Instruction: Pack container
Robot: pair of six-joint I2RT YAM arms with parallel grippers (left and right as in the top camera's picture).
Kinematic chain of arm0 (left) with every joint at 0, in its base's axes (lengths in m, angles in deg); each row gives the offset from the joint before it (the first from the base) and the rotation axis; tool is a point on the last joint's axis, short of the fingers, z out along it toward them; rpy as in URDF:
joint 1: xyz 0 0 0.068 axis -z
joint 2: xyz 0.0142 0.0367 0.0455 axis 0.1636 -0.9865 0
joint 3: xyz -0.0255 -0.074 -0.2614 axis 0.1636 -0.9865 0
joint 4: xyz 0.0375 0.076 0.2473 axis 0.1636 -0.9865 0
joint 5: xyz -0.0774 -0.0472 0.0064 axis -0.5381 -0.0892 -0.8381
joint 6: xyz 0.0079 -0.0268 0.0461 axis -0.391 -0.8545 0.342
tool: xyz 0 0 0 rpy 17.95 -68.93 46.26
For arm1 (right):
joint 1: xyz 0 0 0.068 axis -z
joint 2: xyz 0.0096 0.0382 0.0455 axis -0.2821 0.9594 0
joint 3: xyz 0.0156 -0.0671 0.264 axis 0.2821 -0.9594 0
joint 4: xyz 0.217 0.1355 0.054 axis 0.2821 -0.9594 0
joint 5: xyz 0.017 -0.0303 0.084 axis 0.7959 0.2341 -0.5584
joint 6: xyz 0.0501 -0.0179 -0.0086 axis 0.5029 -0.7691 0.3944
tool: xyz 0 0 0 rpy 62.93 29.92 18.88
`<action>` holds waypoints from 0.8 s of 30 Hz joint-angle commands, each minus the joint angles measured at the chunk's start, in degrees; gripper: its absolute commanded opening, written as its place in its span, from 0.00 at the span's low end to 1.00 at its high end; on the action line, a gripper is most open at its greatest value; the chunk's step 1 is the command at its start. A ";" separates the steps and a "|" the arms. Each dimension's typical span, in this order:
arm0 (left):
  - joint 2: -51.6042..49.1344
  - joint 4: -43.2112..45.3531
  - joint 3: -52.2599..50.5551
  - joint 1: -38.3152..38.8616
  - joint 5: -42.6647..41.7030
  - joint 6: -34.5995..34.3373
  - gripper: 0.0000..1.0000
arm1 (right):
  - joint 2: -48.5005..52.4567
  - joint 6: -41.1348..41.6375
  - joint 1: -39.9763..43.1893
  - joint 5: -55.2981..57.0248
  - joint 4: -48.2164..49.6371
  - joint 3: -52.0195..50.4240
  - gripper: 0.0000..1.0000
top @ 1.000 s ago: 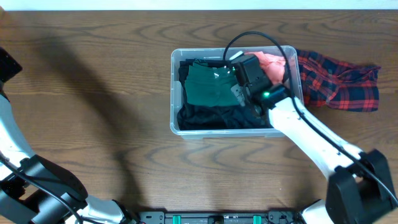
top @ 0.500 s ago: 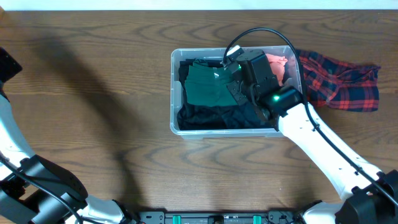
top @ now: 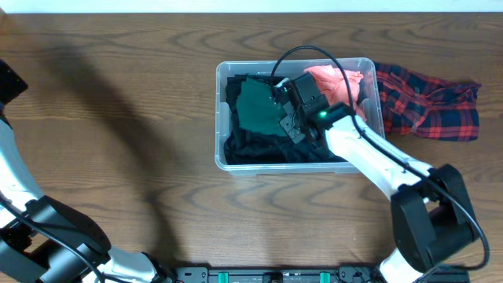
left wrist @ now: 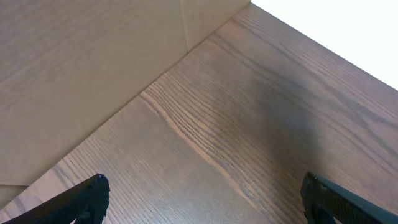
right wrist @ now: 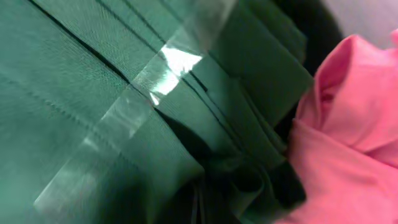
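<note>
From overhead I see the container (top: 220,118), a clear rectangular tub, sitting on the dark wooden table (top: 118,94) a little right of centre near the far edge. Inside it a folded green cloth (top: 255,110) lies on top of black fabric (top: 259,149), and a pink cloth (top: 339,82) fills the tub's far right corner. A red and navy plaid cloth (top: 428,106) lies on the table, touching the tub's right wall. The right arm (top: 369,149) reaches in over the near rim, and the right gripper (top: 287,122) points down at the right edge of the green cloth.

The right wrist camera adds only what is directly under that gripper: green folds filling most of the picture, the pink cloth at the right, and a shiny see-through band (right wrist: 143,106) crossing the green diagonally. The right fingers do not stand out in that view. They are pressed together, and I cannot tell whether any cloth is pinched between them.

The left wrist camera shows what overhead hides: the left gripper (left wrist: 208,199) over bare table, well apart from the tub. Its fingertips (left wrist: 93,193) sit at the two lower corners, spread wide, with nothing between them. A pale panel (left wrist: 93,62) stands beyond.
</note>
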 commanded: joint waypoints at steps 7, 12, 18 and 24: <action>0.15 -0.13 0.44 -0.15 0.28 -0.70 0.98 | 4.42 -0.04 -0.74 -1.33 -0.11 0.42 0.01; 0.15 -0.13 0.44 -0.15 0.31 -0.70 0.98 | 0.13 -0.04 -0.72 -1.36 0.00 2.25 0.01; 0.15 -0.13 0.44 -0.15 0.31 -0.70 0.98 | -7.89 0.00 -1.36 -2.49 1.95 3.10 0.03; 0.15 -0.13 0.44 -0.15 0.31 -0.70 0.98 | -10.40 0.24 -1.95 -6.19 5.79 3.10 0.04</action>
